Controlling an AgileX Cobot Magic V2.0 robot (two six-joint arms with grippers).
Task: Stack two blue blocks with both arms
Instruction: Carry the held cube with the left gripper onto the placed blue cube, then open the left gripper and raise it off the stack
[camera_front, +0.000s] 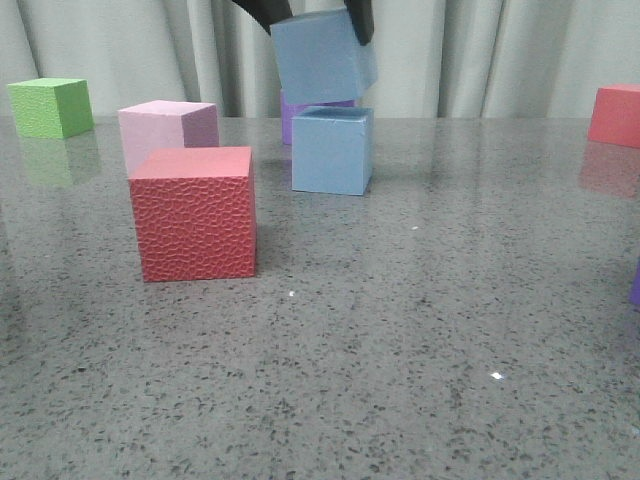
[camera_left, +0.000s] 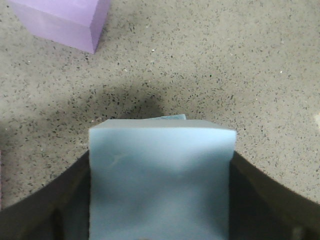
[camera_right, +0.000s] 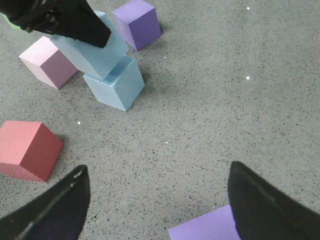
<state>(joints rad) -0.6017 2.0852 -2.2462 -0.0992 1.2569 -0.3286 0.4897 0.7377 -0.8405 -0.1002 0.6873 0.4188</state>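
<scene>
My left gripper (camera_front: 318, 22) is shut on a light blue block (camera_front: 322, 55), only its dark fingertips showing at the top of the front view. The block is tilted and hangs just above the second blue block (camera_front: 332, 150), which stands on the table. In the left wrist view the held block (camera_left: 161, 180) fills the space between the fingers, and a sliver of the lower block (camera_left: 172, 118) shows past its far edge. The right wrist view shows both blocks, the held one (camera_right: 92, 50) over the lower one (camera_right: 115, 82). My right gripper (camera_right: 157, 200) is open and empty, well away from them.
A red cube (camera_front: 195, 212) and a pale pink cube (camera_front: 165, 130) stand left of the blue blocks, a green cube (camera_front: 50, 107) at the far left. A purple cube (camera_front: 300, 110) is behind the stack. Another red cube (camera_front: 615, 115) is at the far right. A purple cube (camera_right: 207, 227) lies by my right gripper.
</scene>
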